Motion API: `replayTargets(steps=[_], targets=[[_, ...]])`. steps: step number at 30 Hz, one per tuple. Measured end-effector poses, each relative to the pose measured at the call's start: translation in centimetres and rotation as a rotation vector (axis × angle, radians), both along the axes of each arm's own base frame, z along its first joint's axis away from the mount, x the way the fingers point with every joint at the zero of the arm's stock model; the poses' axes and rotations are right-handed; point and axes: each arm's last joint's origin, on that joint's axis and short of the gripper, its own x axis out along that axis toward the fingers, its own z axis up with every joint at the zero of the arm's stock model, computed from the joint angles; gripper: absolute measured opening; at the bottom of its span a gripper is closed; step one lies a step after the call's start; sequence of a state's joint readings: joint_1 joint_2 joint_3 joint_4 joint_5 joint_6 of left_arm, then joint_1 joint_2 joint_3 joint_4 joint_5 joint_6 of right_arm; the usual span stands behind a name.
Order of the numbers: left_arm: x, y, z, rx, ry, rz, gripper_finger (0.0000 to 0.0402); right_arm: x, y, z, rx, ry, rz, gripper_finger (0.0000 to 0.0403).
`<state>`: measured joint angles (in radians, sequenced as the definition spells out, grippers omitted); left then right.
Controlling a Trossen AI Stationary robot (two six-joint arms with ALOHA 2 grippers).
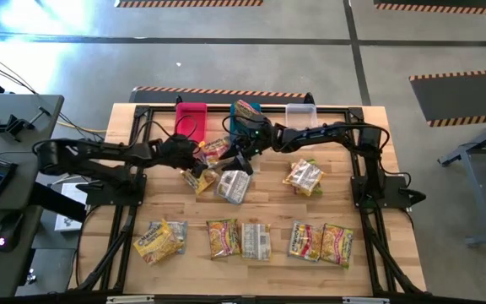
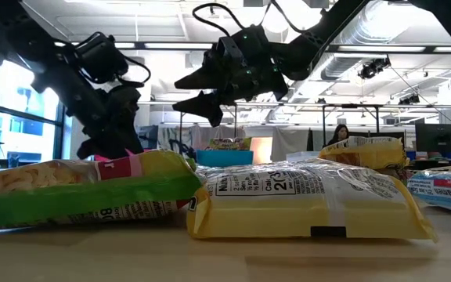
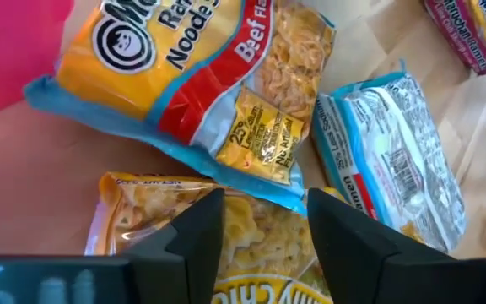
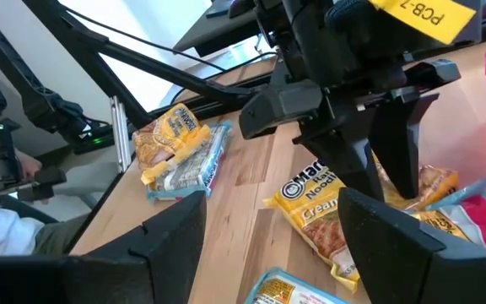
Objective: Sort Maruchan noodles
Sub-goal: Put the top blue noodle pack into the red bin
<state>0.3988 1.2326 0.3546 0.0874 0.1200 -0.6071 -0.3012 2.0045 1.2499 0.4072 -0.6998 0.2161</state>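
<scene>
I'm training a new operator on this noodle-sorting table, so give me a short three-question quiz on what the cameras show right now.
1. True or false: the right gripper holds a noodle packet.
2. Which bin already has a packet in it: A pink, B blue, C clear?
3. Fill in: the left gripper hangs with its fingers apart over a ______ packet near the pink bin.

Key: 1 false, its fingers are open and empty above the table. 2 B. 3 yellow.
</scene>
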Motion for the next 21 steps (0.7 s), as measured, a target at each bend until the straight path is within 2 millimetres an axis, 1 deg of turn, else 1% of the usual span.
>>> replayTargets(steps=[3, 5, 9, 12, 14, 17, 19, 21], targets=[[0.1, 0.0, -0.2, 0.004, 0.006, -0.012, 0.0144, 0.0, 0.0, 0.0, 0.001, 0.004, 0.0, 0.0254], [0.3, -0.2, -0.3, 0.016, 0.008, -0.051, 0.0142, 0.0, 0.0, -0.1, 0.002, 0.009, 0.0, 0.0254], [0.7, -1.3, -0.4, 0.044, 0.003, -0.208, 0.0141, -0.1, 0.0, -0.4, -0.01, 0.033, -0.011, 0.0254], [0.8, -2.3, -0.2, 0.059, 0.002, -0.295, 0.013, -0.2, 0.0, -0.6, -0.032, 0.066, -0.034, 0.0249], [0.8, -2.5, 0.6, 0.091, -0.005, -0.323, 0.0118, -0.5, 0.0, -0.6, -0.063, 0.098, -0.053, 0.0238], [1.0, -2.2, 2.5, 0.21, -0.039, -0.296, 0.0103, -1.1, 0.2, 0.2, -0.135, 0.127, -0.079, 0.0215], [0.9, -2.1, 3.1, 0.281, -0.023, -0.307, 0.0101, -1.5, 0.3, 1.1, -0.172, 0.139, -0.091, 0.02], [1.0, -2.0, 3.4, 0.358, -0.002, -0.365, 0.0104, -2.0, 0.4, 1.8, -0.202, 0.151, -0.094, 0.0191]])
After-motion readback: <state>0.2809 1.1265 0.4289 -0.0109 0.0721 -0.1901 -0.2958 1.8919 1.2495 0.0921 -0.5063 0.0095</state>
